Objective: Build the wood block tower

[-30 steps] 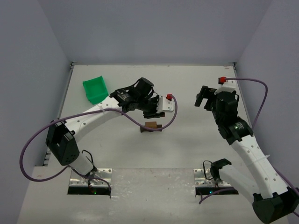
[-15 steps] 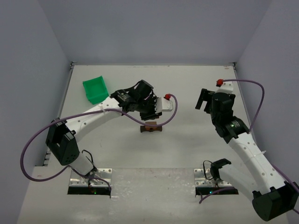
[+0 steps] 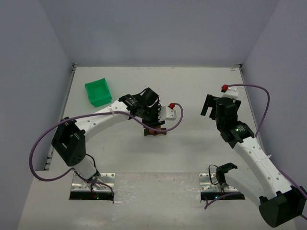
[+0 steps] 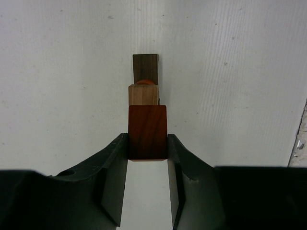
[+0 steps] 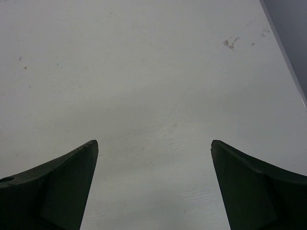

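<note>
While pinching a cube [image 4: 147, 125], left gripper [image 4: 147, 143] hangs over the tower [image 4: 144, 91].

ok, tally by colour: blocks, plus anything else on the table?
dark brown block: 1
orange rounded piece: 1
tan block: 1
red-brown block: 1
green bin: 1
Total: 5

Bright, even, diffuse light; shadows faint, soft; overhead view sharp; left pincer [image 4: 147, 146] slightly blurred close to lens.
</note>
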Controlling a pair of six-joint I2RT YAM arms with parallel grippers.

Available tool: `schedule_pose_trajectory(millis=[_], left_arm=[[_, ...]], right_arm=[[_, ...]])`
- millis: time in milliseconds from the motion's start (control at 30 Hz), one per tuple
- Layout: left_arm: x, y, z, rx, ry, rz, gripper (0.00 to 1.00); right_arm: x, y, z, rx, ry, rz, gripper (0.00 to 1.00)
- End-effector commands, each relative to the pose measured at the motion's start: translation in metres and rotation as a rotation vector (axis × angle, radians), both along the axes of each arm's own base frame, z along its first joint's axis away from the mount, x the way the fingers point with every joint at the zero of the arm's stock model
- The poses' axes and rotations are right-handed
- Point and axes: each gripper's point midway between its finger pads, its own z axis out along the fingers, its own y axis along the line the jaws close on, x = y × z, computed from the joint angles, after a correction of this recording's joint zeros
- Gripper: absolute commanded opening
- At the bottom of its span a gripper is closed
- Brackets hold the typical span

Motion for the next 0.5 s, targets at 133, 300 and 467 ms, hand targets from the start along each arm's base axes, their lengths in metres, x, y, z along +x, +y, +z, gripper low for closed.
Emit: schedule_pose_trajectory(millis=[133,300,467], left_arm=[[0.015,-0.008,-0.005,0.003,-0.010,0.020,0.00],[0.018,-0.010,-0.009,0.019,-0.008,0.018,0.00],[0.019,-0.010,-0.008,0.032,-0.007,0.004,0.00]], right_arm=[[-0.009,-0.014,0.007,-0.005,-0.045,-0.066,0.99],[-0.011,-0.019,0.006,-0.020,-0.046,-0.091,0.99],[-0.010,-0.018,0.004,-0.021,-0.039,-0.086,0.99]])
